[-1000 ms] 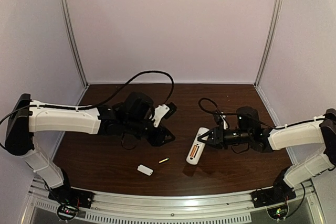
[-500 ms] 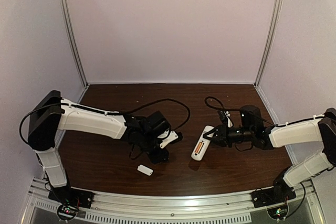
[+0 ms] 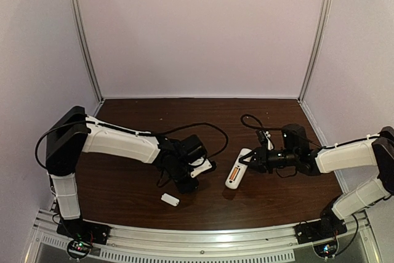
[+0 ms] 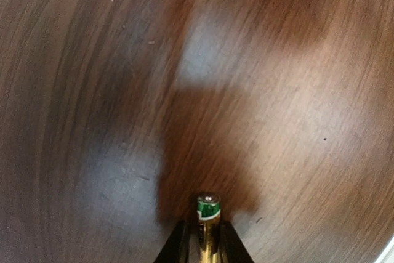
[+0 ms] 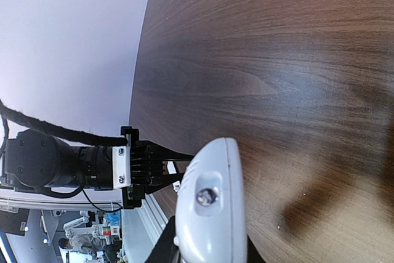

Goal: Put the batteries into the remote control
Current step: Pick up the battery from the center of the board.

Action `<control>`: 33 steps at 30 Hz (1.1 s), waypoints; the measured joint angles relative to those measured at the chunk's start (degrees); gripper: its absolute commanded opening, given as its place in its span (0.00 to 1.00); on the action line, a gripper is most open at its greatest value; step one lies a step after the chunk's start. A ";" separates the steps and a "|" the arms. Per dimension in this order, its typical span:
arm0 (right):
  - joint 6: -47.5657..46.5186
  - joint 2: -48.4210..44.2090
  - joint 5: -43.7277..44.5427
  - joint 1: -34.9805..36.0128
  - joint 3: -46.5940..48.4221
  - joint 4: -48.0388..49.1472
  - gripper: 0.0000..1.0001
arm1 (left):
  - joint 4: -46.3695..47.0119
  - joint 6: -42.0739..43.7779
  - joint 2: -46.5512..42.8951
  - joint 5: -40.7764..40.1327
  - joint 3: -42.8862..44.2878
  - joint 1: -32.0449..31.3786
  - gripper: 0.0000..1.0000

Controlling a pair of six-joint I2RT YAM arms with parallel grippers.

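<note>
The white remote control is tilted in my right gripper, which is shut on its far end, with the open battery bay facing up. The orange battery lies in that bay. In the right wrist view the remote's rounded end fills the space between my fingers. My left gripper is low over the table left of the remote. In the left wrist view it is closing on the golden-brass battery, whose green-banded end sticks out just above the wood.
The small white cover piece lies on the dark wooden table near the front, just below the left gripper. A black cable loops behind the left wrist. Pale walls close in the back and both sides.
The left arm swung forward and down onto the golden-brass battery, which now sits between its fingers. The right gripper shifted the remote slightly right and back.
</note>
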 measured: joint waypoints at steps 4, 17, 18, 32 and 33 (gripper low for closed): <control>-0.02 0.00 -0.24 -0.46 0.00 0.09 0.00 | -1.40 0.92 1.44 -0.20 2.03 -0.07 0.07; 0.66 0.00 -1.57 -1.79 -1.29 1.53 0.00 | 7.74 -11.87 -1.70 12.48 0.92 2.16 0.00; 0.96 0.00 -1.79 -1.84 -1.44 2.03 0.00 | 10.49 -14.51 -3.61 14.29 -0.22 2.64 0.00; 3.63 0.00 -4.37 -1.86 -1.88 6.38 0.00 | 35.58 -43.98 -12.33 21.35 -4.68 3.50 0.00; 3.74 0.00 -4.50 -1.86 -1.88 6.67 0.00 | 36.33 -45.00 -12.33 21.51 -5.14 3.50 0.00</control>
